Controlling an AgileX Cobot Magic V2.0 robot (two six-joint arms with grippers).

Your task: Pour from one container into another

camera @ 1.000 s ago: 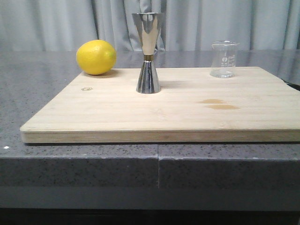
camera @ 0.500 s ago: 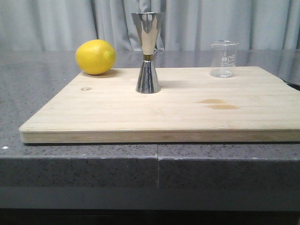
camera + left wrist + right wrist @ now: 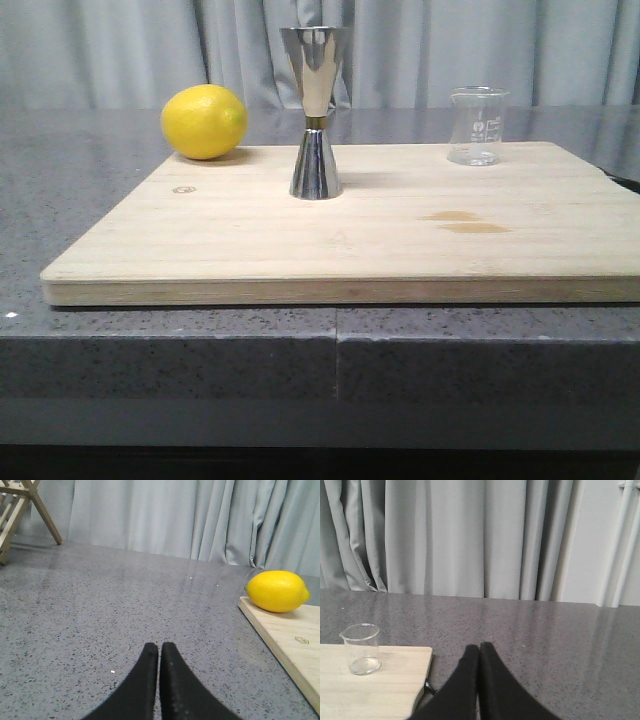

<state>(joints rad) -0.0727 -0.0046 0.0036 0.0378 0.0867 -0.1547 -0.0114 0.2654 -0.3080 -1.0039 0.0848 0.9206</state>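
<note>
A pale rectangular wooden cutting board (image 3: 380,235) lies flat on a dark grey speckled stone countertop (image 3: 80,190), with grey curtains (image 3: 120,50) hanging behind.

The tall shiny steel hourglass-shaped jigger (image 3: 316,112) with a narrow gold-tinted waist band stands upright on the board, left of centre and towards its far edge. The small clear straight-sided glass beaker (image 3: 477,126), with a flared rim and faint white printed scale, stands upright near the board's far right corner, well apart from the jigger and shorter than it. In the right wrist view the beaker (image 3: 361,649) appears empty, though a thin film of liquid cannot be ruled out.

A bright yellow lemon (image 3: 204,122) rests at the board's far left corner. Two brownish stains (image 3: 463,222) mark the board surface in front of the beaker.

Neither arm appears in the front view. The left gripper (image 3: 159,652) has its black fingers pressed together, holding nothing, above bare countertop to the left of the board. The right gripper (image 3: 479,652) likewise has its fingers closed against each other and empty, positioned over the countertop to the right of the board, with the beaker near but not touched.

A light wooden frame (image 3: 22,510) stands on the countertop at the far left.
</note>
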